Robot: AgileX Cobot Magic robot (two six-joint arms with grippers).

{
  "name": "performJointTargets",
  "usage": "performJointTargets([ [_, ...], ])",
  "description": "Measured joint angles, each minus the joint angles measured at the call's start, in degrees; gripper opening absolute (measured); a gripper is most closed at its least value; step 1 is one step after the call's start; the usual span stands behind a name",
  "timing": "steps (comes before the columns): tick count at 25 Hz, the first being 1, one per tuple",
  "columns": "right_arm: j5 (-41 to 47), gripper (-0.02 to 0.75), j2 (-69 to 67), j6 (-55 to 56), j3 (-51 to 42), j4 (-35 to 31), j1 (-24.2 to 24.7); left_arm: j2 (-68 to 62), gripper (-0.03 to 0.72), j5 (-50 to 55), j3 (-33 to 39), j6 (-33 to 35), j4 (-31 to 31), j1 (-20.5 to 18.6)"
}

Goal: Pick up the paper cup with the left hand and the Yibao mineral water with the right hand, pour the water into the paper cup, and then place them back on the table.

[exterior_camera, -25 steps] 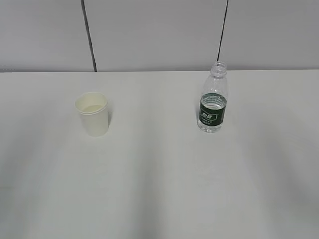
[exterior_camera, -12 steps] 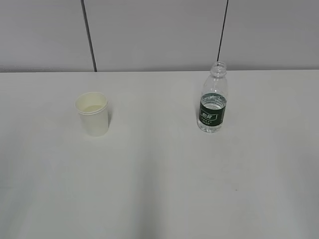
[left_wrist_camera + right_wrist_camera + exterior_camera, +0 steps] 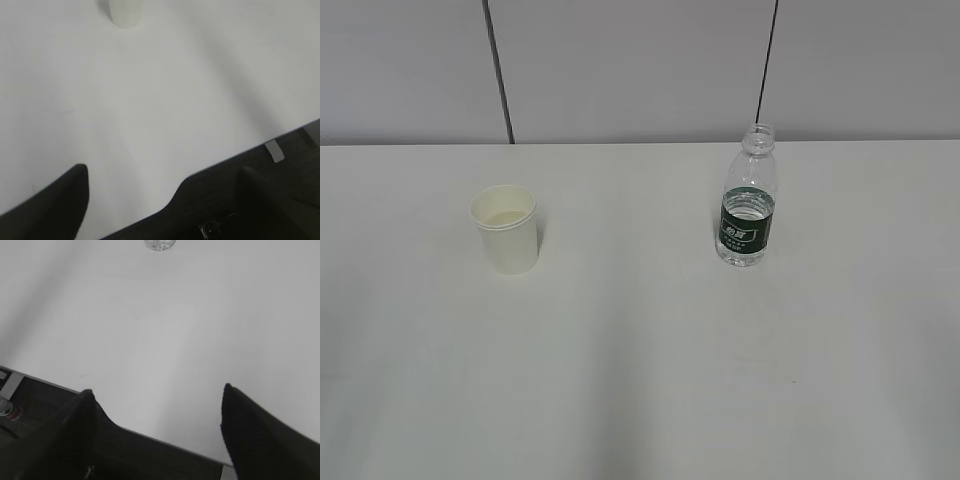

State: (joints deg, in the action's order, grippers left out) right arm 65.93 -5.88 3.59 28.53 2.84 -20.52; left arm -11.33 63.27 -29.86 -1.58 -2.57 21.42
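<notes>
- The cup (image 3: 505, 229) stands upright on the table (image 3: 640, 360), well to the left of the bottle, with nothing touching it. Its inside looks pale and smooth near the bottom; whether that is water or bare paper cannot be told.
- In the left wrist view only the cup's lower part (image 3: 126, 12) shows, at the top edge, far up the table from the left gripper (image 3: 165, 190).
- The left gripper has its two dark fingers (image 3: 55, 202) spread wide at the bottom of that view, near the table's front edge, with bare tabletop between them and nothing in its hold.
- The bottle (image 3: 749, 198) stands upright and uncapped, near the table's far edge. A green label (image 3: 747, 226) wraps its lower half, and a water line shows at about the top of the label.
- In the right wrist view just the bottle's clear base (image 3: 160, 244) shows at the top edge.
- The right gripper (image 3: 157, 412) is likewise wide apart and holds nothing; its fingers (image 3: 260, 432) sit high over the front edge, well short of the bottle.
- Against the earlier exterior pictures, cup and bottle stand where they stood, and no arm has come into that view.
</notes>
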Motion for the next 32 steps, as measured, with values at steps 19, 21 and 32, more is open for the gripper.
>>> performJointTargets([
  [19, -0.37, 0.573, 0.0, 0.0, 0.0, 0.0, 3.99, 2.32, 0.538, -0.16, 0.0, 0.0, -0.05, -5.84],
  [21, -0.37, 0.573, 0.0, 0.0, 0.0, 0.0, 7.47, 3.93, 0.538, -0.16, 0.0, 0.0, -0.05, -9.43],
  [32, -0.47, 0.573, 0.84, 0.0, 0.0, 0.0, 25.47, 10.84, 0.536, -0.01, 0.0, 0.0, -0.05, -19.38],
])
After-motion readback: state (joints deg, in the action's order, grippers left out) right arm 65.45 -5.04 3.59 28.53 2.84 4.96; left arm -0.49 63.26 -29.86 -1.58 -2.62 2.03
